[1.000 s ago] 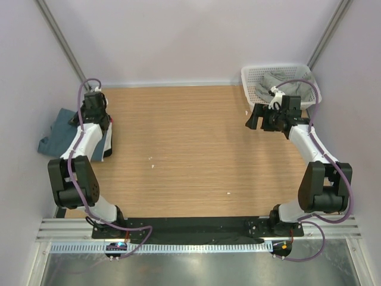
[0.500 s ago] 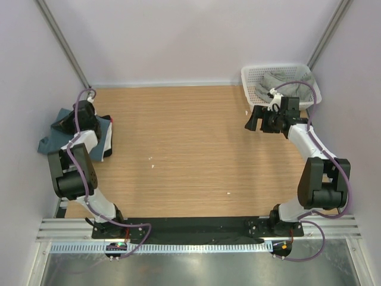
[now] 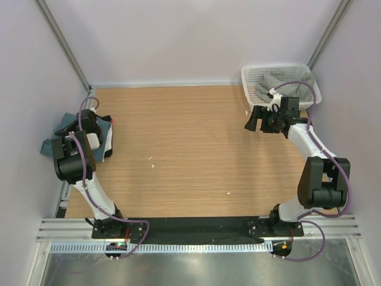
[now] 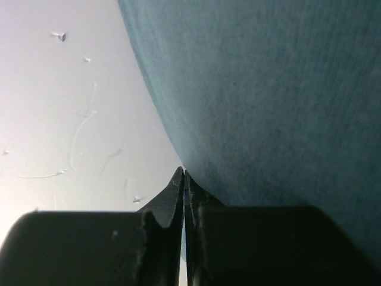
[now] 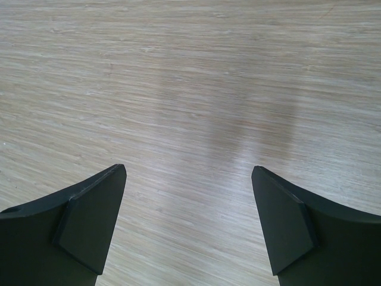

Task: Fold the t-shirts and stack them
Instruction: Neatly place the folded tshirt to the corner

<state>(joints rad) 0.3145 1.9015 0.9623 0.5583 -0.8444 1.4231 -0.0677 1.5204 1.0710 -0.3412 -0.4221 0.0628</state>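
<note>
A pile of t-shirts lies at the table's left edge: the slate-blue one (image 3: pixel 49 146) hangs past the edge, with white and black cloth (image 3: pixel 106 150) showing at its right side. My left gripper (image 3: pixel 84 121) is folded back low over this pile, jaws shut. In the left wrist view its tips (image 4: pixel 183 171) pinch the edge of the slate-blue cloth (image 4: pixel 274 101). A grey-green t-shirt (image 3: pixel 275 81) lies crumpled in the basket. My right gripper (image 3: pixel 252 120) hovers open over bare wood (image 5: pixel 187 173), holding nothing.
The white mesh basket (image 3: pixel 249 76) stands in the far right corner, just behind my right wrist. Pale walls close in on the left, back and right. A few small white specks (image 3: pixel 151 159) lie on the wooden table (image 3: pixel 190 143).
My left arm has swung from reaching toward the far left corner back and down onto the shirt pile, the elbow folding in. The right gripper has barely shifted.
</note>
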